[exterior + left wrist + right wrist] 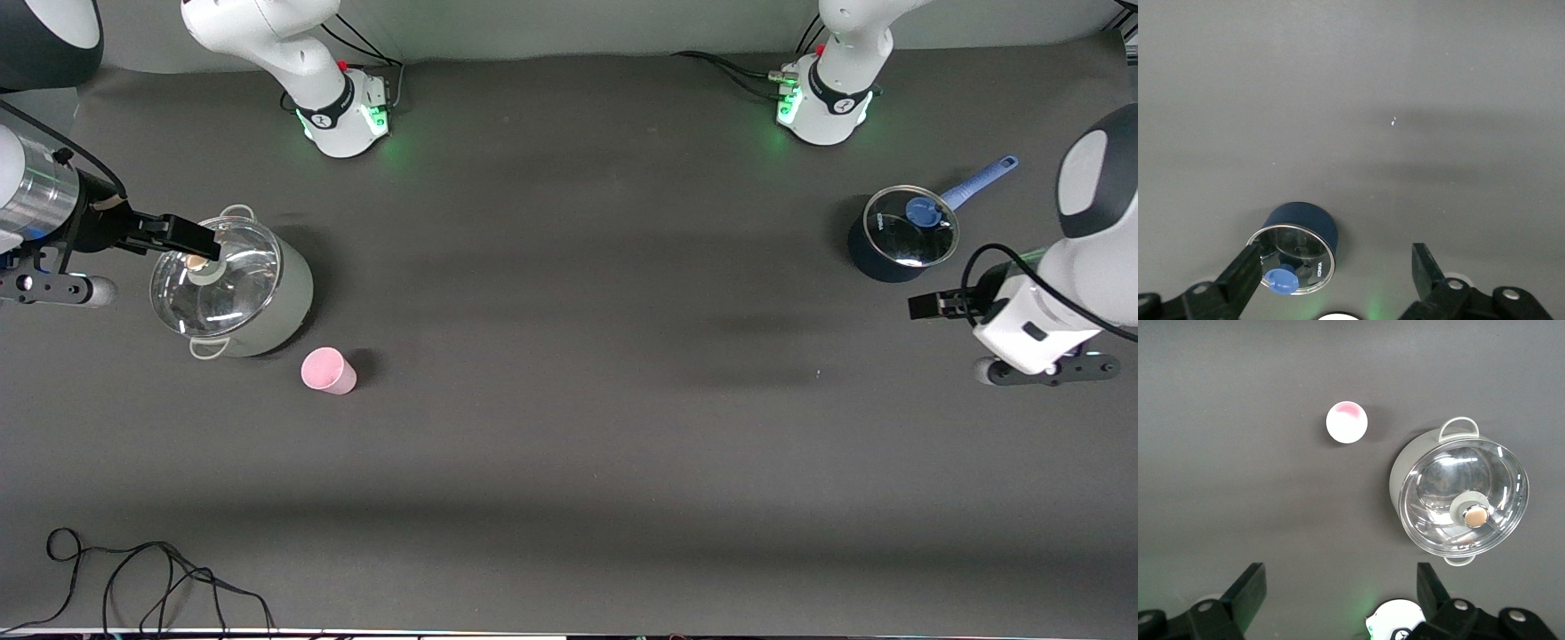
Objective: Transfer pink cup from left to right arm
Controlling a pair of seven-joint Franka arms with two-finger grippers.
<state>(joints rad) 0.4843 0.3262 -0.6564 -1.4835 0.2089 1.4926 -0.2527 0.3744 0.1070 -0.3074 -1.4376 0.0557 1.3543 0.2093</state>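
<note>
Standing upright on the dark surface (569,444), the pink cup (328,371) rests toward the right arm's end, just beside the grey-green lidded pot (267,302) and nearer to the front camera than it. No jaws touch it. The right gripper (191,236) hangs over the pot's glass lid (213,284), its jaws spread wide with nothing between them, as the right wrist view shows; from that height both pot and cup lie in its sight. The left gripper (925,305) hovers at the left arm's end of the surface, close to the dark blue saucepan (898,240) with its blue handle (978,182), jaws likewise wide and holding nothing. The cup's place at the right arm's end fits two readings: a handover already made and the cup set down there, or a cup waiting to be fetched by the left arm, which would have to reach the length of the surface. With both arms high and apart, neither reading is settled. The cup's mouth-up stance offers a plain tapered wall for a sideways grip.
</note>
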